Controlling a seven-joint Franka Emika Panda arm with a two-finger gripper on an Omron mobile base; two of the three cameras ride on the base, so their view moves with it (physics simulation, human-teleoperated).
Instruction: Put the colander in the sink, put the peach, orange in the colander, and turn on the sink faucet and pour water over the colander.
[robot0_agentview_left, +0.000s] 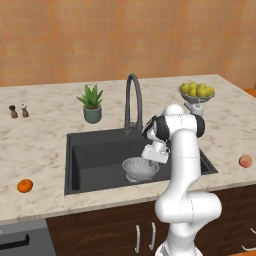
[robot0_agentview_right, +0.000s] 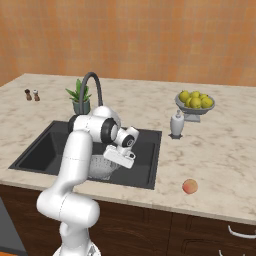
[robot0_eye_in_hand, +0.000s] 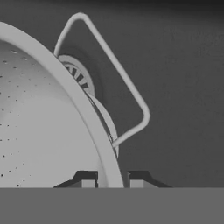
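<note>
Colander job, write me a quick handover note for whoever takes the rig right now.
Claw: fingers straddle the colander rim; whether they are clamped on it, I cannot tell.
Colander is down in the sink, near the drain.
Orange sits on the counter left of the sink, peach on the counter to its right.
Faucet shows no water.
Done: colander in the sink.
Left: release, load both fruits, turn on the water.

I can't make out any writing, label, brand or number from here. The counter, the sink and the robot arm all look plain and unmarked on my feeds.
</note>
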